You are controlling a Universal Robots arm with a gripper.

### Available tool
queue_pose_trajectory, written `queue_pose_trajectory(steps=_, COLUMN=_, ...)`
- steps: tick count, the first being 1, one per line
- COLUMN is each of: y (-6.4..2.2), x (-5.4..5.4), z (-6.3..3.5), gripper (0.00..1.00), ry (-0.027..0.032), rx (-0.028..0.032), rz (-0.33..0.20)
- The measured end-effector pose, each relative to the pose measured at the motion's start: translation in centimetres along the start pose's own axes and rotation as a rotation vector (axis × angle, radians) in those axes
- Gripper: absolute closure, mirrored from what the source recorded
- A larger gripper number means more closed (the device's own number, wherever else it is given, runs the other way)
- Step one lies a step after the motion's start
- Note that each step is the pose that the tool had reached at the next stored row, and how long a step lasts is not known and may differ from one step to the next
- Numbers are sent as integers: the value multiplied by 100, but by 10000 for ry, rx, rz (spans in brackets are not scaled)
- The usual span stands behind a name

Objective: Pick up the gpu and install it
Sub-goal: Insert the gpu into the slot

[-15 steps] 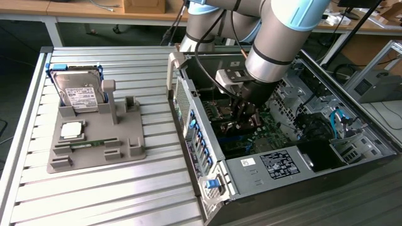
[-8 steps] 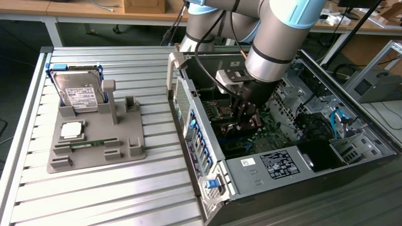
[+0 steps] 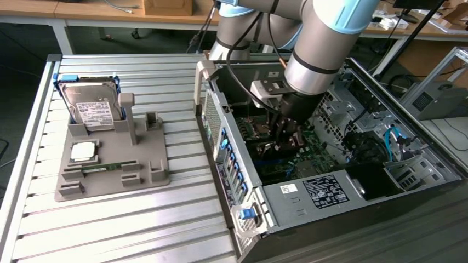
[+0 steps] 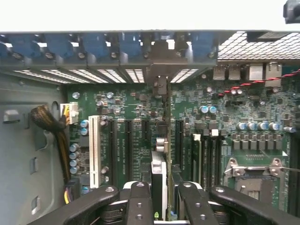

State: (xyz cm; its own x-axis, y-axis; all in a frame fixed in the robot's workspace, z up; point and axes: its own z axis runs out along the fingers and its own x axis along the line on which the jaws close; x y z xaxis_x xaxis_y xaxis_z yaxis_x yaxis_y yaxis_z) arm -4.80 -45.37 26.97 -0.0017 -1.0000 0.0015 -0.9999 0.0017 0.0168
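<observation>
My gripper (image 3: 287,138) reaches down into the open computer case (image 3: 219,118), above the green motherboard (image 3: 310,150). In the wrist view the gpu (image 4: 160,173) stands edge-on between my two black fingers (image 4: 139,201), which are shut on it. Its silver bracket (image 4: 159,77) points toward the row of blue slot clips (image 4: 93,47) at the case's rear wall. The card hangs in line with the black expansion slots (image 4: 179,140) on the motherboard (image 4: 126,101); I cannot tell whether its lower edge touches a slot. In the exterior view the gpu (image 3: 281,147) shows as a dark piece under the fingers.
On the slatted table at the exterior view's left, a grey fixture (image 3: 109,178) holds a hard drive (image 3: 93,107), a square chip (image 3: 83,150) and a green memory stick (image 3: 109,165). The power supply (image 3: 321,192), drive cage (image 3: 365,104), cable bundle (image 4: 54,126) and processor socket (image 4: 255,173) crowd the case.
</observation>
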Motion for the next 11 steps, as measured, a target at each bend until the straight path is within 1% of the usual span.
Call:
queue_pose_trajectory(steps=1, y=0, x=-1, z=1, gripper=73, ry=-36, rx=0, rz=-1)
queue_pose_trajectory(steps=5, y=0, x=-1, z=3, gripper=73, ry=-39, rx=-1, rz=-2)
queue_pose_trajectory(steps=6, y=2, x=-1, z=4, gripper=73, ry=-7, rx=-1, rz=-1)
queue_pose_trajectory(steps=7, y=3, x=-1, z=3, gripper=73, ry=65, rx=-1, rz=1)
queue_pose_trajectory(steps=8, y=3, x=-1, z=3, gripper=73, ry=154, rx=0, rz=2)
queue_pose_trajectory(steps=9, y=3, x=-4, z=3, gripper=73, ry=209, rx=0, rz=4)
queue_pose_trajectory(steps=10, y=3, x=-10, z=3, gripper=73, ry=225, rx=-1, rz=4)
queue_pose_trajectory(steps=11, y=3, x=-17, z=3, gripper=73, ry=225, rx=0, rz=3)
